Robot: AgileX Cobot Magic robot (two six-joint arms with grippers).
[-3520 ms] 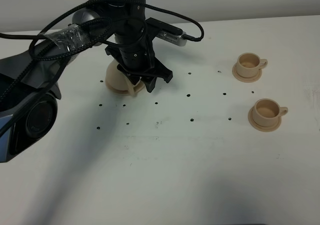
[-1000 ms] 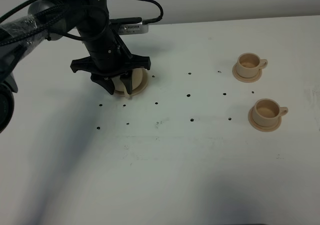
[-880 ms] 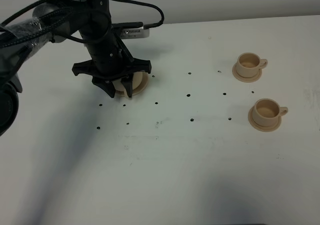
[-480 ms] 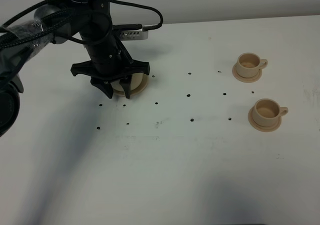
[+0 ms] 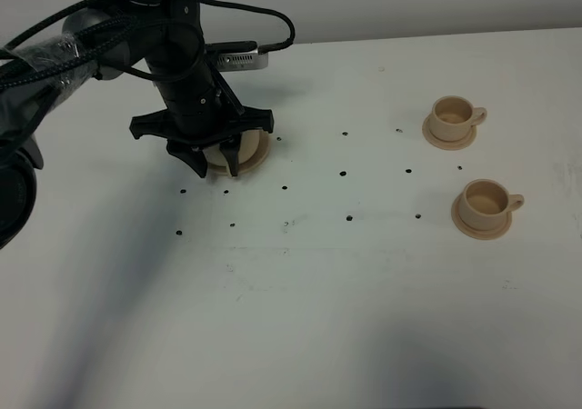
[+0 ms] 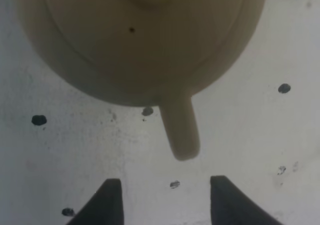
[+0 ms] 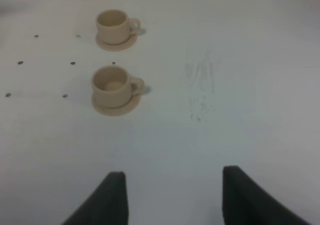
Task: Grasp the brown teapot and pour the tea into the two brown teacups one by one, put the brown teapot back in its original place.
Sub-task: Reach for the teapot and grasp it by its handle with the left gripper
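The brown teapot (image 5: 244, 143) stands at the table's back left on the wide tan saucer (image 5: 262, 157) that is its original place, mostly hidden under my left arm. In the left wrist view the teapot (image 6: 125, 40) is seen from above, its handle (image 6: 180, 132) pointing at the gap of my left gripper (image 6: 167, 202). That gripper (image 5: 215, 169) is open, with the handle just short of its fingertips and untouched. The two brown teacups (image 5: 452, 113) (image 5: 484, 198) sit on their small saucers at the right. My right gripper (image 7: 172, 197) is open and empty, well back from both teacups (image 7: 112, 21) (image 7: 111, 84).
Small black dots (image 5: 343, 173) mark the white table between teapot and cups. The left arm's cables (image 5: 264, 14) loop above the back left corner. A pale wall runs along the table's far edge.
Since the oldest frame my left arm has swung left and turned above the teapot. Over the last second it has barely moved, and its jaws stay equally wide.
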